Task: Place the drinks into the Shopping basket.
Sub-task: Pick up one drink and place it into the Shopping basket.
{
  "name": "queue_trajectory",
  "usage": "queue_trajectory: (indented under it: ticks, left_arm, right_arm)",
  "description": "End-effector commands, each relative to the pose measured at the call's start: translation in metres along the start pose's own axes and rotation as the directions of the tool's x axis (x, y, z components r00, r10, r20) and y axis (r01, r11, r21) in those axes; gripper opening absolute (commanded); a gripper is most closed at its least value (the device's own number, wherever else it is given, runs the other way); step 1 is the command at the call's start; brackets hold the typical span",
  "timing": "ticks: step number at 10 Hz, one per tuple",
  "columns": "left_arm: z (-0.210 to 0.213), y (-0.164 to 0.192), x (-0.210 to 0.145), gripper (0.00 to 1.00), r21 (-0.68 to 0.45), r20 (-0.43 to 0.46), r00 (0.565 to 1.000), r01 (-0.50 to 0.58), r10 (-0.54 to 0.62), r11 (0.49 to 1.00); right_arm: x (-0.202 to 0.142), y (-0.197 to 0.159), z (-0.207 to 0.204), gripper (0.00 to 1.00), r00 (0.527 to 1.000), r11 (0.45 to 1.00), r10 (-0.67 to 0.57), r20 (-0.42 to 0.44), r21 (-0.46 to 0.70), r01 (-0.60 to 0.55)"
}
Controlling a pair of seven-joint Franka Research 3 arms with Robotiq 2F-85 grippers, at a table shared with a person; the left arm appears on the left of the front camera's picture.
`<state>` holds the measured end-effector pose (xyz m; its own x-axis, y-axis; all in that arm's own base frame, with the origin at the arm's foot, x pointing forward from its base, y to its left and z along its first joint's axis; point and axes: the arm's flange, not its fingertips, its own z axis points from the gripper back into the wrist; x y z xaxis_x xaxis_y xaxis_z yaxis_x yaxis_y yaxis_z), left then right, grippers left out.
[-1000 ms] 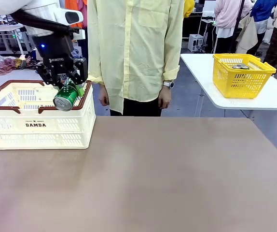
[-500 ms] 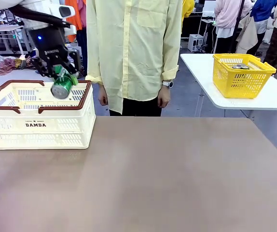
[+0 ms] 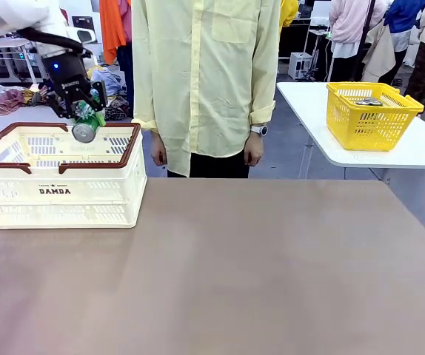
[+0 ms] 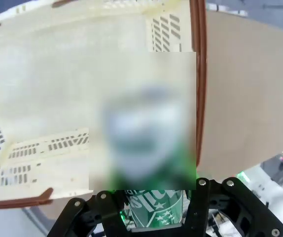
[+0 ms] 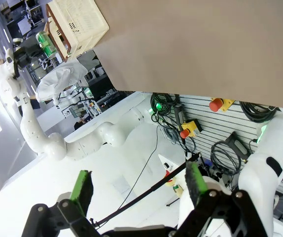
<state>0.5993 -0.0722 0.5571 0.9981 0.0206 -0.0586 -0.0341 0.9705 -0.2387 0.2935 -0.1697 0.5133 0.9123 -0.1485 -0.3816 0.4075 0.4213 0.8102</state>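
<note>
A green drink can [image 3: 85, 131] hangs tilted, its silver end toward me, above the far side of the cream Shopping basket [image 3: 57, 191] at the table's left. My left gripper [image 3: 84, 118] is shut on it. From the left wrist, the can [image 4: 154, 210] sits between the black fingers, with the basket's pale floor [image 4: 48, 98] and red-brown rim [image 4: 198, 98] beneath. My right gripper [image 5: 139, 185] is open, nothing between its green pads, well off the table's near edge. From there the basket [image 5: 77, 22] and the can [image 5: 44, 43] look small and distant.
A person in a pale yellow shirt [image 3: 205, 74] stands at the far edge, hands down. A yellow mesh basket [image 3: 370, 115] sits on a white side table [image 3: 420, 151] at the right. The brown tabletop [image 3: 257, 266] spreads wide to the right of the crate.
My left gripper has carried the green can away from me and leftward, from the basket's right rim to above its far side. The right gripper has stayed open.
</note>
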Motion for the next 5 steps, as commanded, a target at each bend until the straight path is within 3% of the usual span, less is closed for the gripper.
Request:
queue_trajectory:
  ticks: [1,3,5]
  left_arm:
    - [-0.014,0.022,0.003,0.0,-0.046,-0.035,0.999,0.036,-0.038,0.998]
    - [-0.047,0.037,0.006,0.0,0.003,0.046,0.999,-0.022,0.022,1.0]
    - [-0.073,0.036,0.012,0.0,0.03,0.042,0.999,-0.034,0.033,0.999]
  right_arm:
    - [-0.002,-0.002,0.003,1.0,1.0,1.0,0.02,-0.008,-0.02,-0.02]
    - [-0.002,-0.002,0.003,1.0,1.0,1.0,0.02,-0.008,-0.02,-0.02]
    - [-0.002,-0.002,0.003,1.0,1.0,1.0,0.02,-0.008,-0.02,-0.02]
